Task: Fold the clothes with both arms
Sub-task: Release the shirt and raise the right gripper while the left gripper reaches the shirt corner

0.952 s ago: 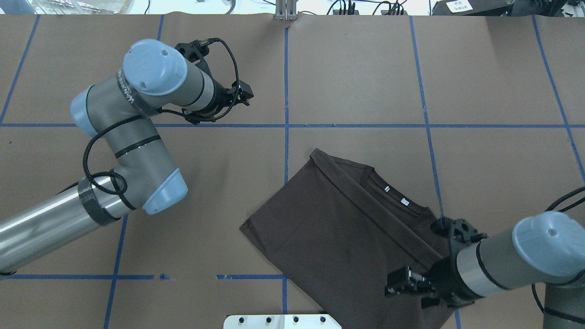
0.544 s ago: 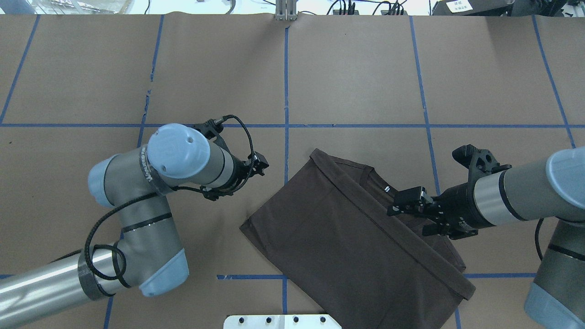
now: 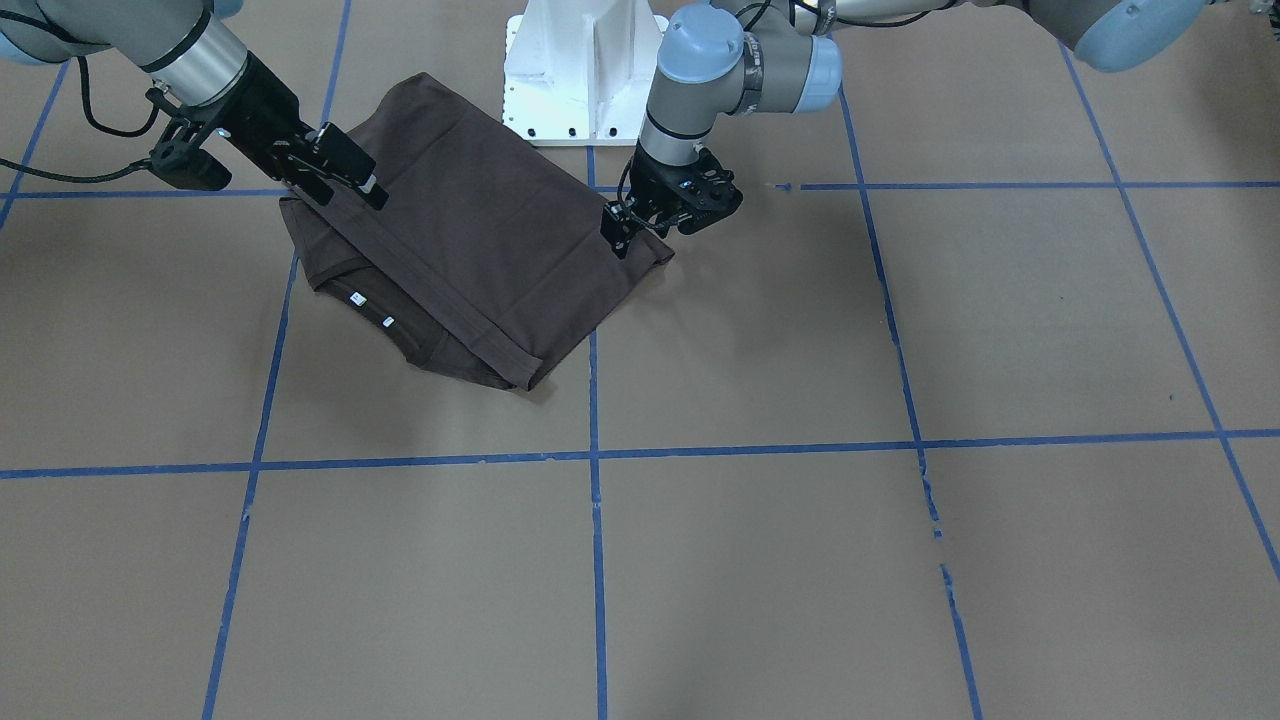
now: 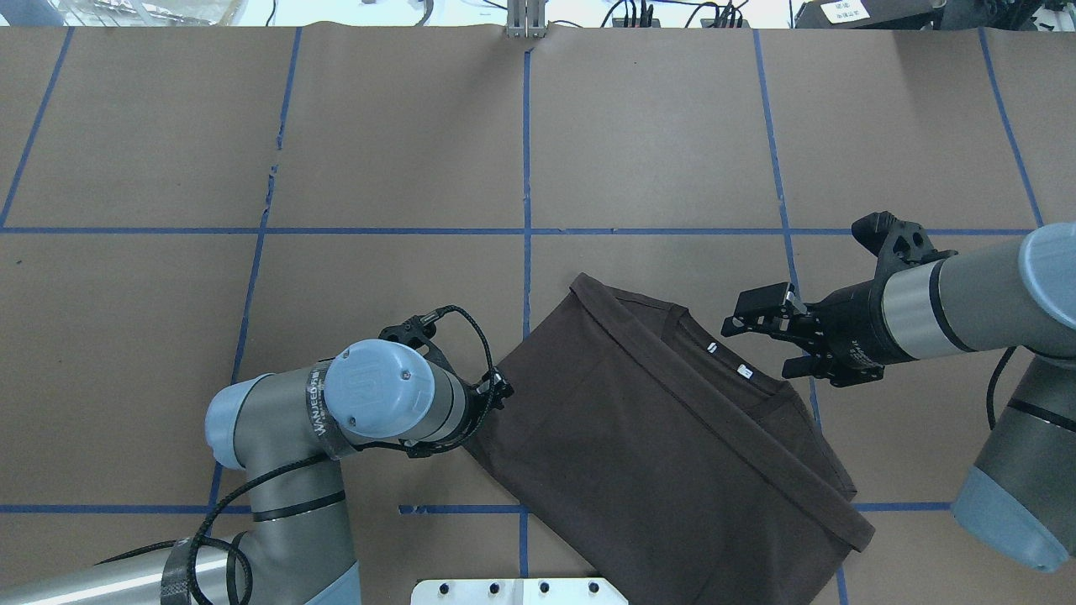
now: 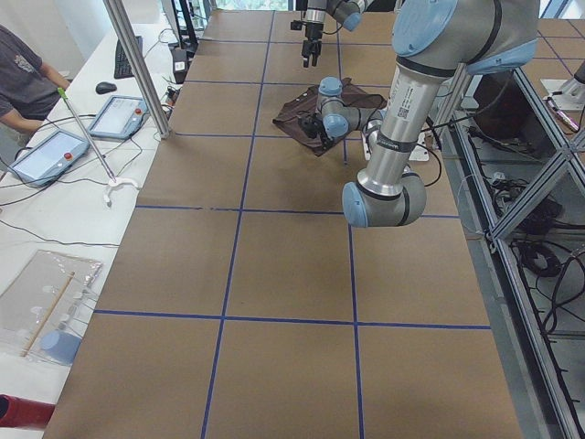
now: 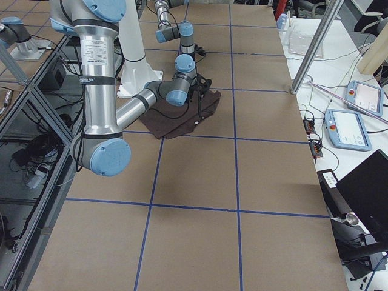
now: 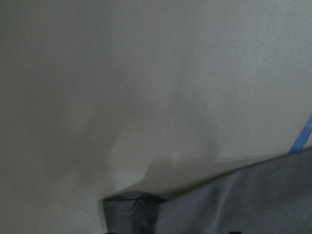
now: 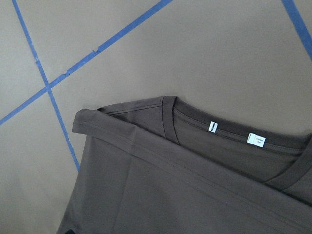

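The dark brown T-shirt lies folded and slanted on the table, collar and white labels showing at its far right. It also shows in the front view and the right wrist view. My left gripper is low at the shirt's left corner. The left wrist view shows that corner close below, and the jaws look open. My right gripper hovers open and empty well above the shirt, near the collar; it also shows in the front view.
The table is brown paper with blue tape lines. The white pedestal base stands just behind the shirt's near edge. A metal post, tablets and a seated person are beyond the table's far side.
My left arm swung from the far left down to the shirt's left corner. My right arm moved off the shirt's near right hem and out to the collar.
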